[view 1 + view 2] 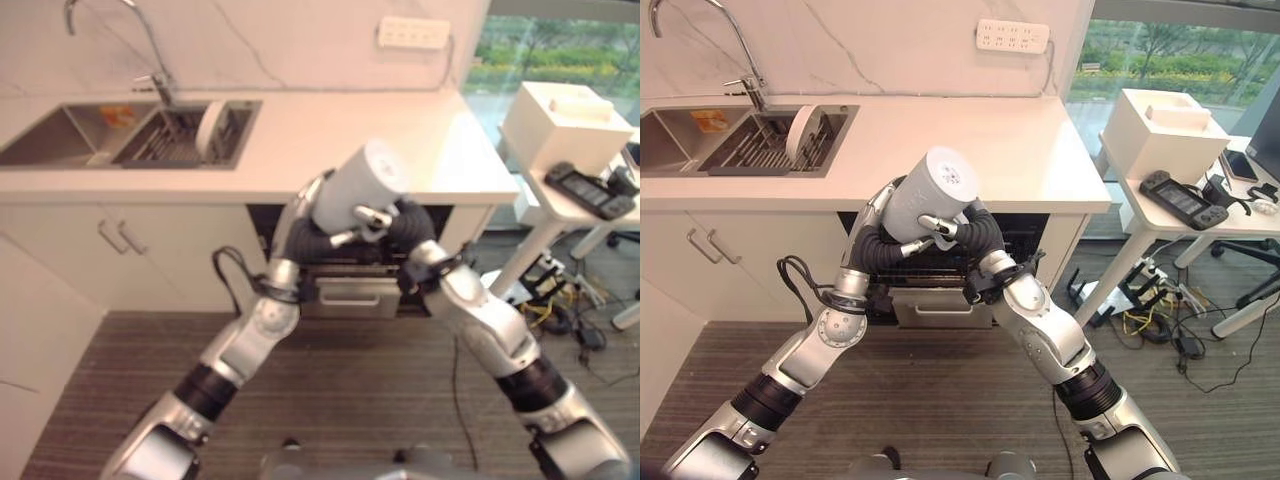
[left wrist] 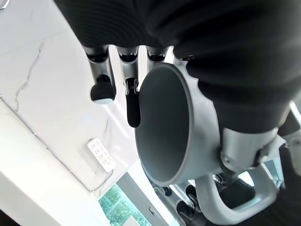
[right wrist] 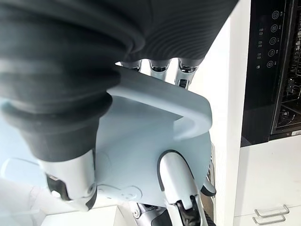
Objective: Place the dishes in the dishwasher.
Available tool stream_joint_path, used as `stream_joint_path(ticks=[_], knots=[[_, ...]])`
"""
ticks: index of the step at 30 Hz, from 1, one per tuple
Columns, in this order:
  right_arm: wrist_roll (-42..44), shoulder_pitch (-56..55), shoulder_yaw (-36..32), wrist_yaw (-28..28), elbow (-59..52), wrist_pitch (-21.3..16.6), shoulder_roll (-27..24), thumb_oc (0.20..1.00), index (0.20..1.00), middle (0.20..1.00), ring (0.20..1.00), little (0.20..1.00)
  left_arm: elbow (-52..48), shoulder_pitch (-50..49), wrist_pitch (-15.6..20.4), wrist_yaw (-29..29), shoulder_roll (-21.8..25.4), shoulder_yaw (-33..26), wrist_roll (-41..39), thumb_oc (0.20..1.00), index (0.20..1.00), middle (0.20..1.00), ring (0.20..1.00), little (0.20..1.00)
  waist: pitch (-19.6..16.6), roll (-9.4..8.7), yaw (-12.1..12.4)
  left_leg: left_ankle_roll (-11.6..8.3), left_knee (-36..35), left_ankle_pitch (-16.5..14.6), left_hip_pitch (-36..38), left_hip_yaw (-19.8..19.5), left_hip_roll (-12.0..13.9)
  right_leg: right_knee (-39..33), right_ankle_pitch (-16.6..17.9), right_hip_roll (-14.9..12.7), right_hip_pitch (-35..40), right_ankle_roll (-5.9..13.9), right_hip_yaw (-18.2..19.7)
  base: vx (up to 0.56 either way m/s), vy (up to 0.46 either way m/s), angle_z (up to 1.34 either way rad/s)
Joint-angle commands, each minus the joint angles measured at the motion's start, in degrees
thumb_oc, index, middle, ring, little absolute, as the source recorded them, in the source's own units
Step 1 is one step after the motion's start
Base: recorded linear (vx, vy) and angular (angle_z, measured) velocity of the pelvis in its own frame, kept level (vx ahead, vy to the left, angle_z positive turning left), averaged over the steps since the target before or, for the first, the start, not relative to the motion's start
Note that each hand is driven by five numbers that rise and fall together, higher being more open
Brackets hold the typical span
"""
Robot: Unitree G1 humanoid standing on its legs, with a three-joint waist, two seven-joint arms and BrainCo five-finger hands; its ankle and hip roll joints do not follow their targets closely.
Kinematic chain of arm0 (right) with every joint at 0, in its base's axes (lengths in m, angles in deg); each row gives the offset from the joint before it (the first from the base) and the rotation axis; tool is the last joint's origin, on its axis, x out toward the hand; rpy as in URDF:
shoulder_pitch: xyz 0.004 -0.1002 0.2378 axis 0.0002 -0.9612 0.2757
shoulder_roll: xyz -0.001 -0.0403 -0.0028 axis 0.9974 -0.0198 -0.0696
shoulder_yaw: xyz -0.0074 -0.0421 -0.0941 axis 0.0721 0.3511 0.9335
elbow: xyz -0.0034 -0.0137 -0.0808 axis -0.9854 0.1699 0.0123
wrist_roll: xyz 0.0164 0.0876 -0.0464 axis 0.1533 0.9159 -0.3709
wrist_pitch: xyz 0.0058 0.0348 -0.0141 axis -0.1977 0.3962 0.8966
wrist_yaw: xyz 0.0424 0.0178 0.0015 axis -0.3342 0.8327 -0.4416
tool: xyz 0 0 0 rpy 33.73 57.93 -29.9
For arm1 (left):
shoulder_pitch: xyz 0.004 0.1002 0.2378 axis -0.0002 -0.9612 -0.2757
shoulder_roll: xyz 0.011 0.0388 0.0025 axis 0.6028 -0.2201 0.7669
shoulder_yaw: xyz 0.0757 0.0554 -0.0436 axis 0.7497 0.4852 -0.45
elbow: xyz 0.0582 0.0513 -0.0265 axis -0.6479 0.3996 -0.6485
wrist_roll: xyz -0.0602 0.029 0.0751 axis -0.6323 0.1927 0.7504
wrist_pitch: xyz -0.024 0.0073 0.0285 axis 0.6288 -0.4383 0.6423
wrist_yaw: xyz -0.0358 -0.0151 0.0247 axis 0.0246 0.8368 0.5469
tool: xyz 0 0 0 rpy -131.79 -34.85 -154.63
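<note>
Clearly both hands share one pale grey mug (image 1: 930, 195), held in front of the open dishwasher (image 1: 940, 262).
Right hand (image 1: 952, 232) curls round its body beside the handle; left hand (image 2: 115, 82) has fingers lying straight beside the rim. Matte, stiff, light, likely breakable; a white plate (image 1: 209, 128) stands in the bench's sink rack (image 1: 165, 140), far left.

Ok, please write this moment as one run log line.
pale grey handled mug | held up in right hand | left hand also holding near rim | above open dishwasher | white plate in sink rack
</note>
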Motion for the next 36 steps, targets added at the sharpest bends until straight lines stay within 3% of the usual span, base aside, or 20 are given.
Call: stream_joint_path(ticks=[1,7,8,9,10,19,26,29,36], knots=[[-1.08,7.78,-1.77,0.81,-4.27,-6.72,2.89,0.200,0.200,0.200,0.200,0.200,-3.70,4.45,2.45,0.90,1.13,4.95,1.37,0.200,0.200,0.200,0.200,0.200,-1.15,-0.96,0.16,0.97,6.12,-9.53,1.69,-3.30,0.11,-6.58,6.14,-0.53,2.11,4.25,2.32,0.00,0.000,0.00],[-3.51,7.99,-1.51,0.34,-4.79,-6.35,2.05,0.200,0.200,0.200,0.200,0.200,-4.78,4.49,2.89,3.66,1.46,4.88,-1.20,0.200,0.200,0.200,0.200,0.200,-1.09,-0.89,0.19,0.99,6.12,-9.50,1.75,-3.38,0.03,-6.58,6.13,-0.48,2.18,4.24,2.37,0.00,0.000,0.00],[-3.91,7.92,-1.42,0.45,-4.95,-6.18,1.96,0.200,0.200,0.200,0.200,0.200,-5.11,4.51,3.03,4.43,1.49,4.68,-2.03,0.410,0.410,0.410,0.410,0.410,-1.08,-0.86,0.20,1.00,6.12,-9.51,1.76,-3.38,0.04,-6.58,6.11,-0.49,2.21,4.24,2.33,0.00,0.000,0.00],[-4.11,7.66,-1.46,0.46,-4.87,-6.27,1.76,0.200,0.200,0.200,0.200,0.200,-5.49,4.53,2.90,5.32,1.51,4.48,-2.75,0.878,0.878,0.878,0.878,0.878,-1.09,-0.83,0.18,0.98,6.12,-9.46,1.76,-3.38,0.07,-6.58,6.08,-0.50,2.25,4.23,2.30,0.03,0.007,0.00],[-4.15,7.16,-1.57,0.47,-4.93,-6.35,1.62,0.200,0.200,0.200,0.200,0.200,-6.09,4.43,2.64,6.10,1.56,4.31,-3.90,1.000,1.000,1.000,1.000,1.000,-1.07,-0.75,0.13,0.98,6.12,-9.45,1.75,-3.36,0.09,-6.58,6.09,-0.51,2.25,4.24,2.28,0.00,0.000,0.00],[-5.51,2.75,-3.59,0.10,-4.09,-9.23,-0.51,0.200,0.200,0.200,0.200,0.200,-6.45,1.16,4.78,9.60,2.75,2.63,-9.61,1.000,1.000,1.000,1.000,1.000,-0.11,-0.36,-0.16,0.87,6.12,-9.08,1.57,-3.33,0.31,-6.58,6.31,-0.61,2.11,4.19,2.11,0.01,-0.002,0.00],[-4.97,-3.81,-7.47,-1.17,-3.89,-11.77,-3.39,0.200,0.200,0.200,0.200,0.200,-8.19,-3.40,7.34,12.30,5.10,-4.56,-13.77,1.000,1.000,1.000,1.000,1.000,0.96,0.41,-0.36,0.77,6.12,-8.68,1.40,-3.71,0.34,-6.58,6.49,-0.43,1.92,4.06,2.39,0.05,-0.011,0.00],[-5.53,-6.68,-9.84,-1.50,-3.62,-13.33,-3.89,0.200,0.200,0.200,0.200,0.200,-8.87,-4.62,8.43,12.70,5.68,-9.37,-15.30,1.000,1.000,1.000,1.000,1.000,3.20,0.92,-0.78,0.72,6.12,-7.95,-0.29,-3.96,0.61,-6.58,7.14,-0.31,0.06,3.84,3.18,0.00,-0.041,0.00],[-7.78,-1.95,-10.93,-1.29,-0.44,-15.86,-3.25,0.200,0.200,0.200,0.200,0.200,-5.13,2.41,8.07,8.57,6.63,-9.96,-14.59,1.000,1.000,1.000,1.000,1.000,8.46,1.48,-2.87,0.74,6.12,-5.88,-7.55,-4.14,0.96,-6.58,8.71,0.89,-7.44,2.85,5.85,-0.18,-0.010,-0.05]])
